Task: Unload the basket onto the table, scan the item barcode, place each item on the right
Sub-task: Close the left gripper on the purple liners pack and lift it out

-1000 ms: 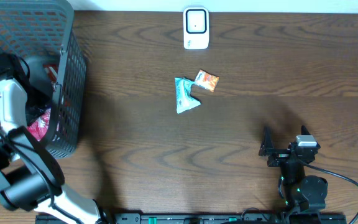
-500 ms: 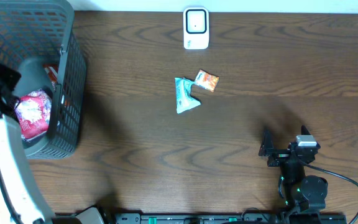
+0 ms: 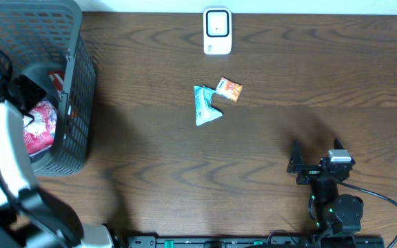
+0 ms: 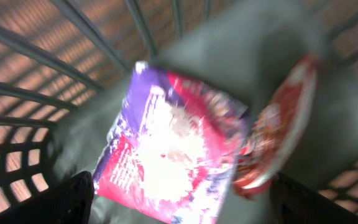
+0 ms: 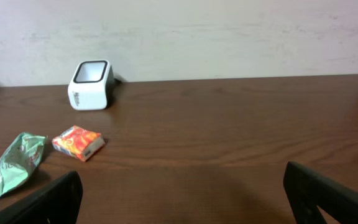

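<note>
Left gripper [image 4: 180, 190] spread wide above pink-purple foil packet [image 4: 166, 155] lying in dark grey mesh basket [image 4: 17, 93]. Right gripper [image 5: 182, 183] wide, empty, over brown wooden table [image 5: 229, 124].

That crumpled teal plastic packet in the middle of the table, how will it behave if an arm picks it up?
The crumpled teal plastic packet looks like thin, creased film, so it would probably flop and bend rather than keep its shape. It lies low and flat on the wood, so it is likely light and would slide, not roll, when pushed.

Four packets [image 3: 207, 105] — one basket [image 3: 78, 103], one scanner [image 3: 217, 31].
</note>
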You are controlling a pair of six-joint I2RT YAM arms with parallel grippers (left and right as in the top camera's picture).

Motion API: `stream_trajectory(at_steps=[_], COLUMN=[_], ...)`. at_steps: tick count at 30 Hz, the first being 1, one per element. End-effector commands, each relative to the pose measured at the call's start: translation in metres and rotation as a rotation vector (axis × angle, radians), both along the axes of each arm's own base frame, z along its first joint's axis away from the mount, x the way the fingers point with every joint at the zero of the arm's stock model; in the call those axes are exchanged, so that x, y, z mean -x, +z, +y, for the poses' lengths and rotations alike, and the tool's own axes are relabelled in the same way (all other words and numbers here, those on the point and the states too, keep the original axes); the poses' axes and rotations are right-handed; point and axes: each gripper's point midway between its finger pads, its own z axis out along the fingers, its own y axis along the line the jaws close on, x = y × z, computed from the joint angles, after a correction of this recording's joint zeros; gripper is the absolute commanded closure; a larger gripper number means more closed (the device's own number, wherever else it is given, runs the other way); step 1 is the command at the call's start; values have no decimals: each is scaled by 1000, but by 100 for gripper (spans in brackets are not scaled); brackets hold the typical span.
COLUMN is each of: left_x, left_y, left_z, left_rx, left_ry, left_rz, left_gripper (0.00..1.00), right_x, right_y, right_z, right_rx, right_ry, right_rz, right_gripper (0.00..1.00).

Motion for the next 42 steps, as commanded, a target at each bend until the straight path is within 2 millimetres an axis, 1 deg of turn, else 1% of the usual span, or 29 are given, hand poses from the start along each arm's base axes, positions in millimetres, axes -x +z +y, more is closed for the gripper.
stream_trajectory(at_steps=[1,5,10,12,14,16,18,21,23,26,28,30,31,32,34,36,38,39,41,42], left_x=[1,2,3,7,10,14,18,24,25,23,20,13,9,3,-4,-8,-9,-9,-8,-7], left_y=[-42,-73,-99,-110,-121,-132,-143,-153,-153,-146,-134,-115,-102,-83,-56,-34,-20,-17,-17,-19], left_z=[-2,-2,-1,-3,-4,-7,-9,-12,-12,-12,-10,-6,-4,-1,0,3,3,3,3,2], left_rx=[19,49,70,86,106,129,150,175,178,168,153,127,110,85,49,9,-16,-25,-27,-23], left_ry=[-119,-173,-193,-217,-222,-223,-225,-227,-227,-219,-195,-163,-142,-112,-104,-103,-115,-126,-137,-139], left_rz=[151,240,307,346,378,410,441,478,482,462,428,371,331,270,183,119,91,88,94,103], left_gripper=[10,10,10,16,27,33,43,71,93,93,93,93,93,93,93,93,93,93,93,90], right_x=[0,0,0,0,0,0,0,0,0,0,0,0,0,0,0,0,0,0,0,0], right_y=[-1,-1,-1,-1,-1,-1,-1,-1,-1,-1,-1,-1,-1,-1,-1,-1,-1,-1,-1,-1], right_z=[-1,-1,-1,-1,-1,-1,-1,-1,-1,-1,-1,-1,-1,-1,-1,-1,-1,-1,-1,-1], right_rx=[7,7,7,7,7,7,7,7,7,7,7,7,7,7,7,7,7,7,7,7], right_ry=[-4,-4,-4,-4,-4,-4,-4,-4,-4,-4,-4,-4,-4,-4,-4,-4,-4,-4,-4,-4], right_rz=[-1,-1,-1,-1,-1,-1,-1,-1,-1,-1,-1,-1,-1,-1,-1,-1,-1,-1,-1,-1], right_gripper=[1,1,1,1,1,1,1,1,1,1,1,1,1,1,1,1,1,1,1,1])
